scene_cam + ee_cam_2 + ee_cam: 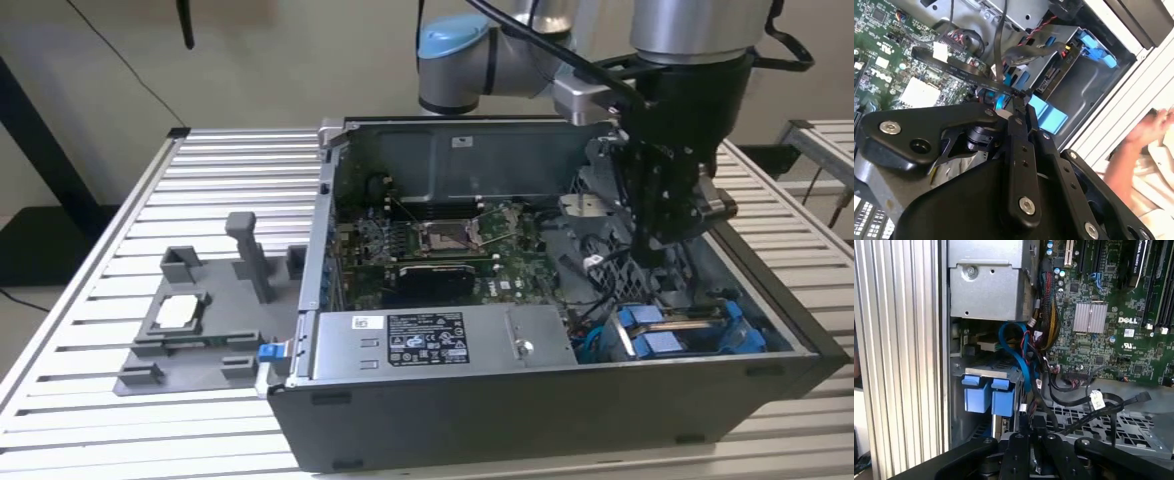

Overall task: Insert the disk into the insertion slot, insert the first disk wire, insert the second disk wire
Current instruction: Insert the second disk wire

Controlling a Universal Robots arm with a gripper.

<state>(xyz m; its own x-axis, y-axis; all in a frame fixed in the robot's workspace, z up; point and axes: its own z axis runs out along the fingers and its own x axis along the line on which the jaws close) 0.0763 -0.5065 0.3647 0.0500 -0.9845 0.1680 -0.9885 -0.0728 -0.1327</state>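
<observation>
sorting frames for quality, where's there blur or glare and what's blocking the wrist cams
Exterior view: evenly lit, mild glare on the metal table slats. Second wrist view: a person's hand is motion-blurred, the case edge beside it washed out bright; the gripper body blocks the lower half. First wrist view: the motherboard is sharp, with the gripper dark along one edge.
</observation>
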